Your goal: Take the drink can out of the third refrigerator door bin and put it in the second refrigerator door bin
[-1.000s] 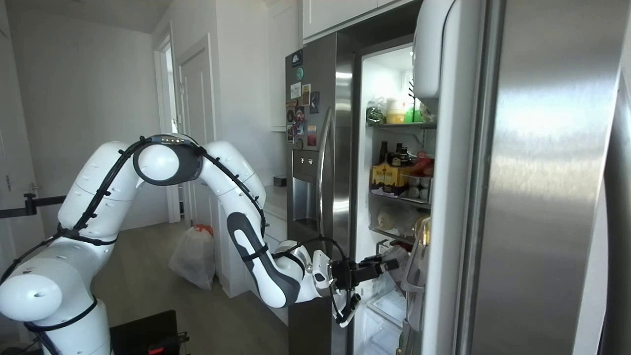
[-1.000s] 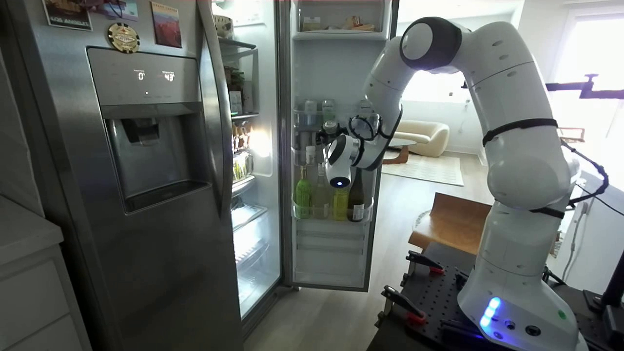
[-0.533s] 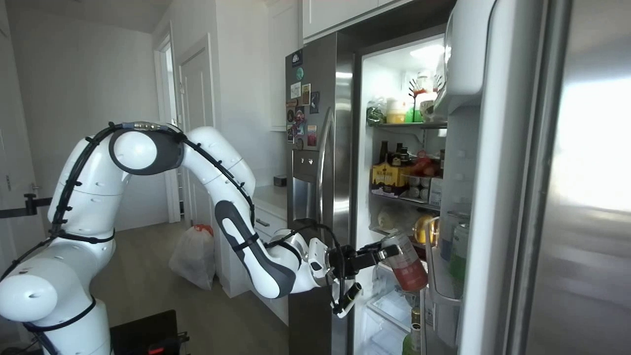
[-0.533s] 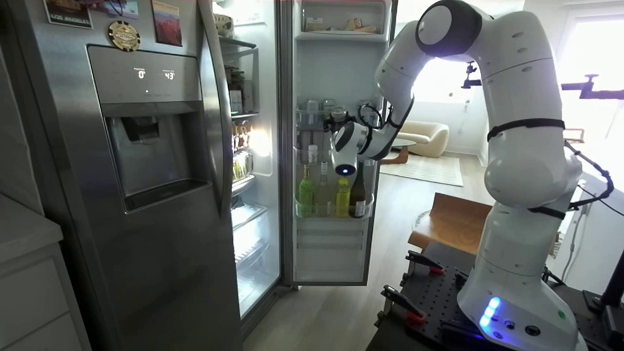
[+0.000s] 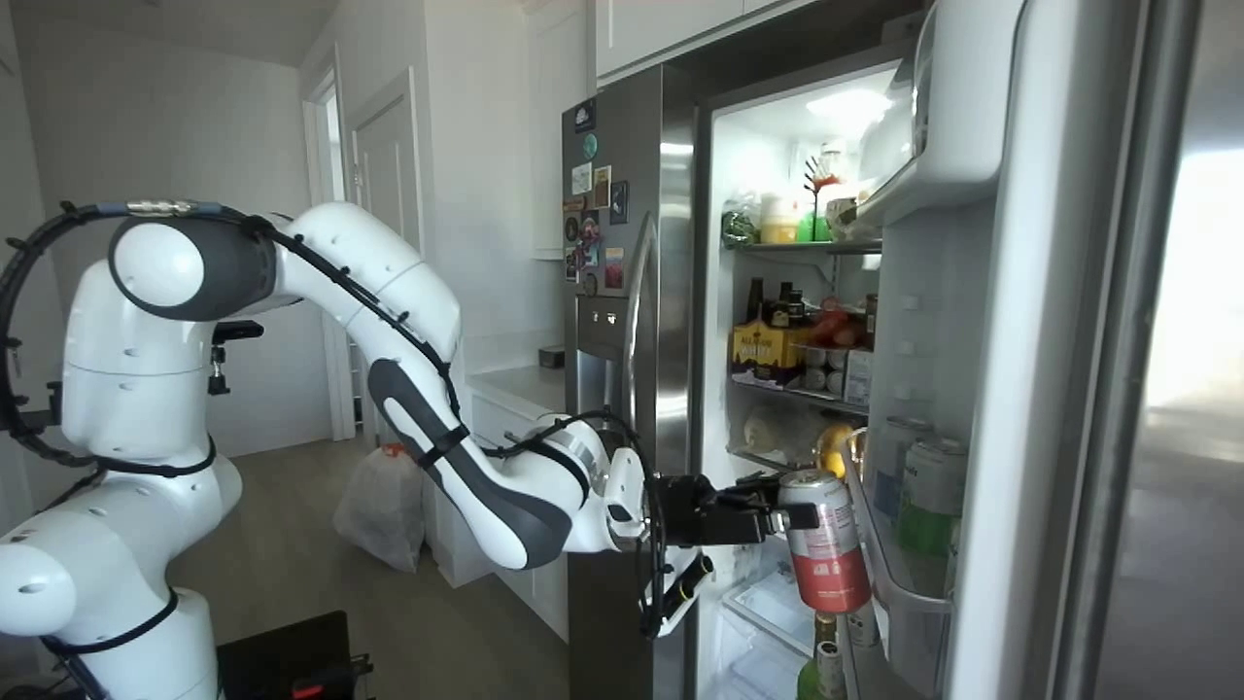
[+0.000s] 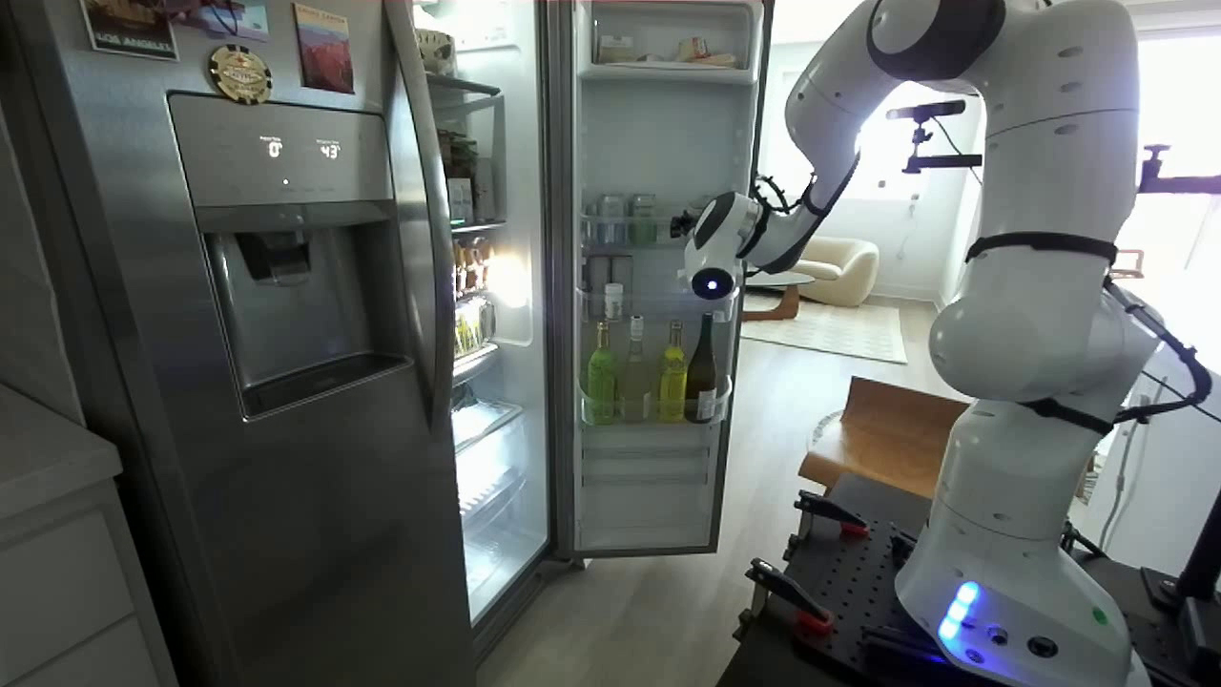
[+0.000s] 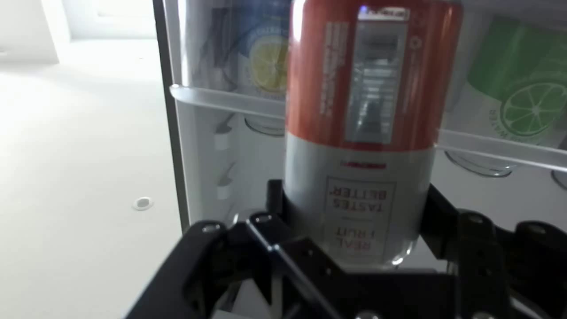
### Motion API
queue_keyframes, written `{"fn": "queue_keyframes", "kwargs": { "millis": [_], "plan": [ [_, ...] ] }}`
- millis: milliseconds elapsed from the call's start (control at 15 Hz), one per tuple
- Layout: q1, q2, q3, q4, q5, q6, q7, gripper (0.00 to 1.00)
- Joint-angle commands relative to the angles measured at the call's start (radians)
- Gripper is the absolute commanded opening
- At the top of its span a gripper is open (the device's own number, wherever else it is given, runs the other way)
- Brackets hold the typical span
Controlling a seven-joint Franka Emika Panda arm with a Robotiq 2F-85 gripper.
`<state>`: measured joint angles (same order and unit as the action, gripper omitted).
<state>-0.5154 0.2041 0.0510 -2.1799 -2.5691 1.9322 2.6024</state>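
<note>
The drink can [image 5: 831, 554], red below and silvery above, is held tilted in my gripper [image 5: 792, 501] just outside the door. In the wrist view my gripper [image 7: 356, 208] has a finger on each side of the can [image 7: 367, 110], shut on its pale part. The can overlaps the clear rim of the second door bin [image 7: 221, 99]; I cannot tell whether they touch. That bin [image 5: 918, 632] holds a green can [image 5: 931, 496] and another can. The third door bin [image 6: 651, 307] is below it. In an exterior view the gripper [image 6: 683, 225] shows, but the held can is hidden.
The fridge door [image 6: 668, 143] stands open, with the covered top bin [image 6: 668, 71] above. The bottom bin holds several bottles [image 6: 673, 372]. A lemon can [image 7: 268, 62] and a lime can [image 7: 522, 84] flank the held can. The fridge shelves [image 5: 802, 394] are stocked.
The arm has drawn back and up with the can, now fully in view and more upright. The door has swung wider open. The gripper stayed shut on the can.
</note>
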Motion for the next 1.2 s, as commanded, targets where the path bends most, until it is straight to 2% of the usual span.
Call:
{"fn": "queue_keyframes", "kwargs": {
  "millis": [0, 267, 467, 1133],
  "plan": [
    [-0.074, -0.105, 0.066, 0.027, 0.062, 0.136, 0.000, 0.47],
    [-0.106, -0.151, 0.090, 0.081, 0.141, 0.254, 0.000, 0.47],
    [-0.106, -0.160, 0.075, 0.130, 0.192, 0.316, 0.000, 0.47],
    [-0.123, -0.072, 0.061, 0.314, 0.222, 0.380, 0.000, 0.47]
  ]
}}
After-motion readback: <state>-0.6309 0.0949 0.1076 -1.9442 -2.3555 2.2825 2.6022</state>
